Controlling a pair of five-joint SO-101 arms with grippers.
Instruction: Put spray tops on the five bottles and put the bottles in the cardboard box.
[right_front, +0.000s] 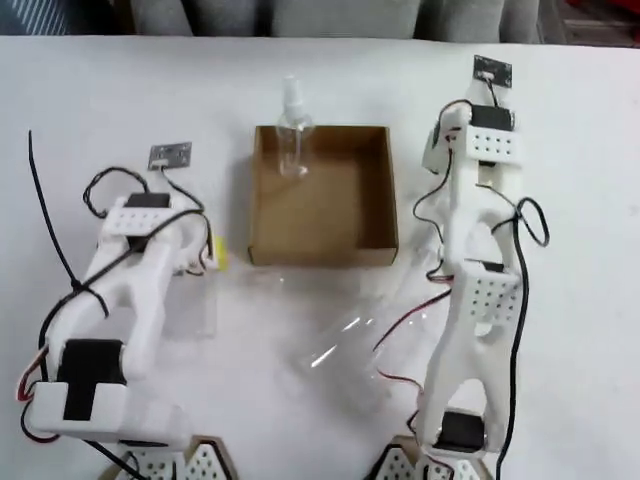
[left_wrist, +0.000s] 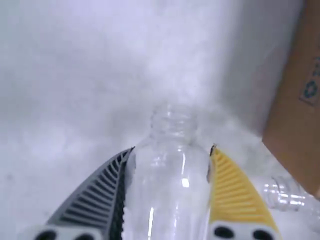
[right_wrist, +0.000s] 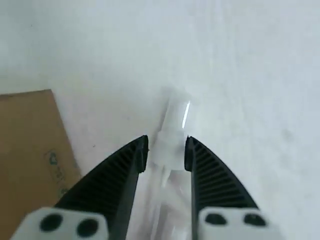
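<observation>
- Clamping a clear, uncapped plastic bottle low-centre in frame, the left gripper holds something probably light, slick and crushable; grip the shoulder.
- Pinched in the right gripper, a small stiff white spray top sits mid-frame.

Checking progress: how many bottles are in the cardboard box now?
1. A bottle with its spray top on stands in the cardboard box by the far wall. None looks hidden.
</observation>
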